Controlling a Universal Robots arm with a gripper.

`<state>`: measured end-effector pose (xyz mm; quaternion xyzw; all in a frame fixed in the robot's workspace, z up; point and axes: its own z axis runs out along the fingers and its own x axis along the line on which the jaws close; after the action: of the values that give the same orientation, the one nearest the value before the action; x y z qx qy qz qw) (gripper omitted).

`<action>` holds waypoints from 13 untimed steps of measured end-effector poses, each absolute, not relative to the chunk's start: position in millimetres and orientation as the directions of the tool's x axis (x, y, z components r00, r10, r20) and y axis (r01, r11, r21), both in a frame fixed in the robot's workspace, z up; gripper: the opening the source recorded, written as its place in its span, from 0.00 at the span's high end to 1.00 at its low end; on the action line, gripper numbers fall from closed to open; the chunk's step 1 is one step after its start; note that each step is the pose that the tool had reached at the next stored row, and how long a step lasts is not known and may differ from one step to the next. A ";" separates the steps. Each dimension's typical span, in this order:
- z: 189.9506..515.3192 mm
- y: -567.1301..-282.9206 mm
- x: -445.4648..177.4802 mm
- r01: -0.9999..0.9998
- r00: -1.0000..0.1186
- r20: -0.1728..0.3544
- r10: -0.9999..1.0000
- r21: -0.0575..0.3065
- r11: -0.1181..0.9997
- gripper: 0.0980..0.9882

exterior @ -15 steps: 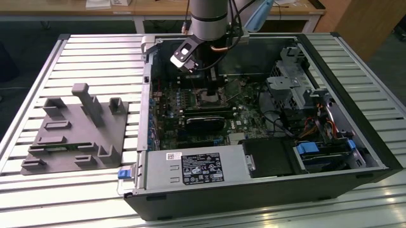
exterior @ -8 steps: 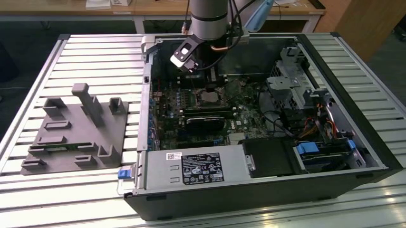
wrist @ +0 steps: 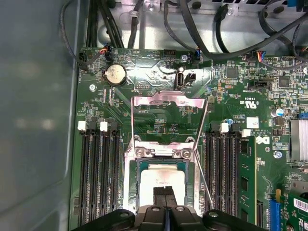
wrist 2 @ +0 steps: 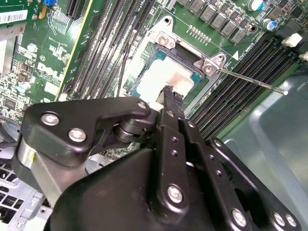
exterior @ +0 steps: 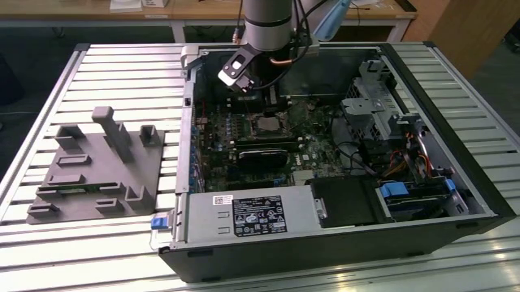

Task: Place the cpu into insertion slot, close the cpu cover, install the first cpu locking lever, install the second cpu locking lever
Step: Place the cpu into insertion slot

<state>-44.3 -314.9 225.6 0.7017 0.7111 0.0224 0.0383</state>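
The cpu (wrist: 161,174), a pale silver square, lies flat in the insertion slot (wrist: 131,192) on the green board; in the second wrist view the cpu (wrist 2: 159,77) also sits inside the slot's silvery rim. The cpu cover (wrist: 168,99) is swung open, its grey frame standing away from the slot on its hinge. My gripper (wrist: 164,193) hangs just over the cpu's face, fingers shut together with nothing seen between them. From outside, the gripper (exterior: 241,87) hovers above the slot (exterior: 268,125). A thin locking lever (wrist 2: 252,80) sticks out free to one side.
Long black memory slots (wrist: 98,178) flank the socket on both sides. Black cables (wrist: 192,29) run along the case wall beyond the board. A drive cage (exterior: 369,109) and power supply (exterior: 248,216) crowd the case. A grey fixture block (exterior: 97,167) sits on the table at the exterior view's left.
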 end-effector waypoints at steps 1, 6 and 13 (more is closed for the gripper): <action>225.7 -314.9 -43.3 0.996 -0.012 -0.023 1.000 0.085 0.014 0.99; 226.2 -315.0 -39.0 0.997 -0.012 -0.023 1.000 0.082 0.014 0.99; 243.4 -314.9 -39.0 0.997 -0.011 -0.023 1.000 0.082 0.013 0.99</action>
<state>-39.0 -314.9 243.4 0.7021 0.7108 0.0212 0.0373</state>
